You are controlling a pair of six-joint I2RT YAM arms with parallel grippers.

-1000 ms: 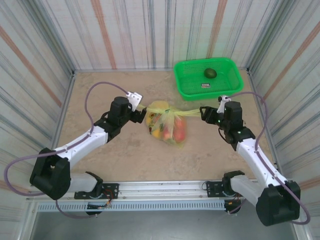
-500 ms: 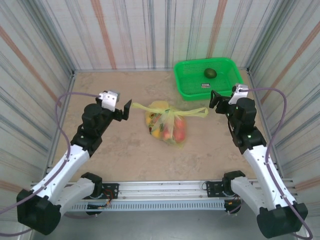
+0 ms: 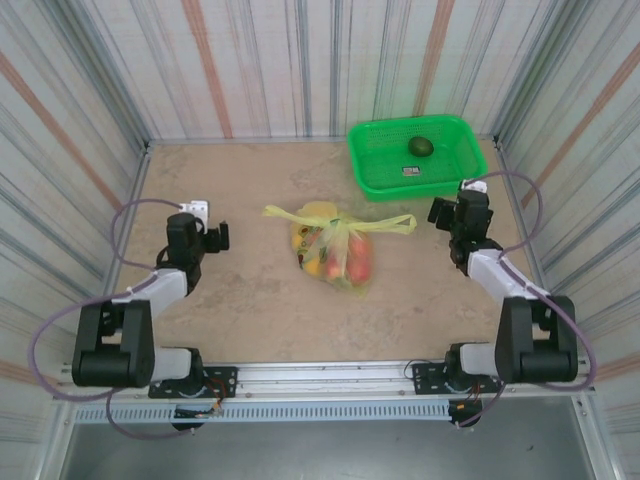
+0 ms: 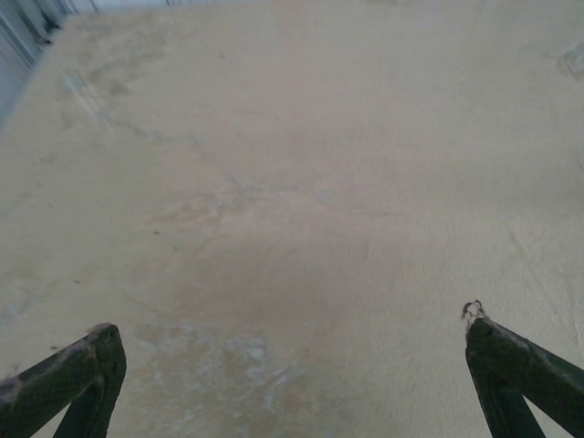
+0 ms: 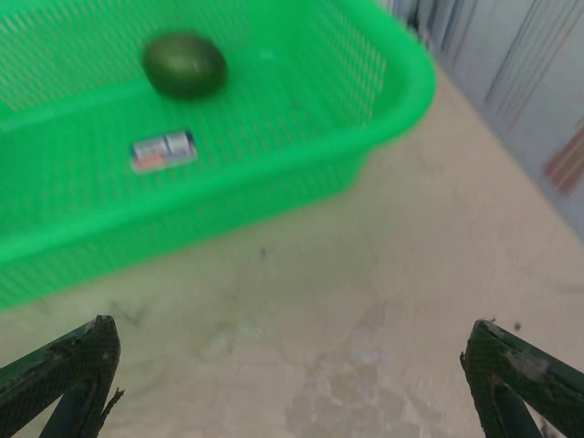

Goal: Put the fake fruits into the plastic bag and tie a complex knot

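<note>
Plastic bag (image 3: 318, 213) is pictured at the centre of the overhead frame, tied at its top. The fake fruits (image 3: 345, 258) inside are blurred by the film into red, orange and yellow shapes that cannot be counted. The knot (image 3: 341, 227) is made out only as a small lump with straps flaring sideways. The left gripper (image 3: 218, 238) at centre left and the right gripper (image 3: 438, 212) at centre right are shown spread wide and empty, well apart from the bag. Their fingers (image 4: 96, 360) are cut off by the wrist frames' lower edges. One dark green fruit (image 5: 184, 65) lies in the green basket (image 5: 392, 109) beside a label (image 5: 162, 150) too blurred to read.
</note>
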